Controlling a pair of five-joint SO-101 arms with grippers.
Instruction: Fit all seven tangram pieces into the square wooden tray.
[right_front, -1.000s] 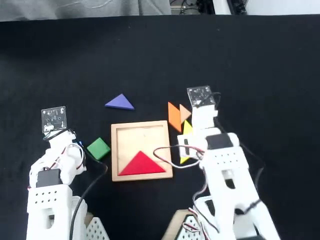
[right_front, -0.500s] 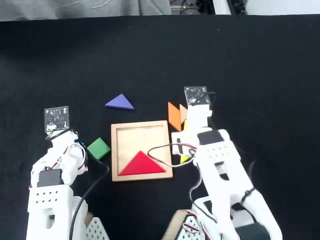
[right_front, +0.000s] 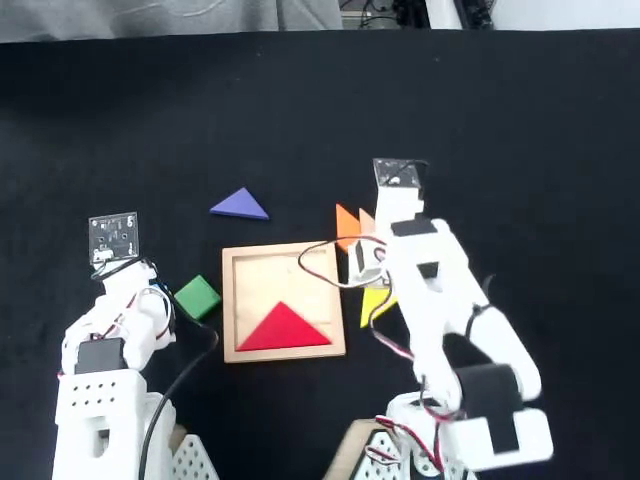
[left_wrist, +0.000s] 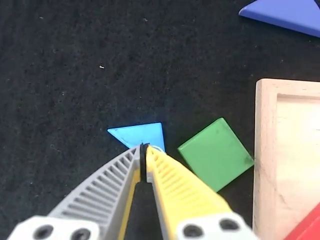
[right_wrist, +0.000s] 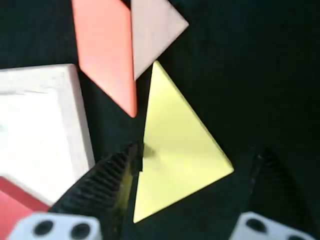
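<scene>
The square wooden tray (right_front: 285, 262) holds a red triangle (right_front: 285, 328) against its near edge. Over the yellow triangle (right_wrist: 175, 145) my right gripper (right_wrist: 192, 167) stands open, one finger (right_wrist: 115, 175) between that piece and the tray (right_wrist: 45, 120), the other beyond its far corner. An orange parallelogram (right_wrist: 105, 50) and a paler orange triangle (right_wrist: 152, 30) lie just past the yellow one. My left gripper (left_wrist: 144, 148) is shut, its tip at the edge of a small light-blue triangle (left_wrist: 140, 134), beside the green square (left_wrist: 216, 153).
A dark-blue triangle (right_front: 240, 205) lies on the black cloth beyond the tray's far left corner. The right arm (right_front: 430, 290) hides part of the yellow triangle (right_front: 375, 302) from above. The left arm (right_front: 115, 330) stands left of the green square (right_front: 197, 297).
The right arm has stretched farther out and shifted slightly toward the tray, over the yellow triangle. The left arm has barely moved.
</scene>
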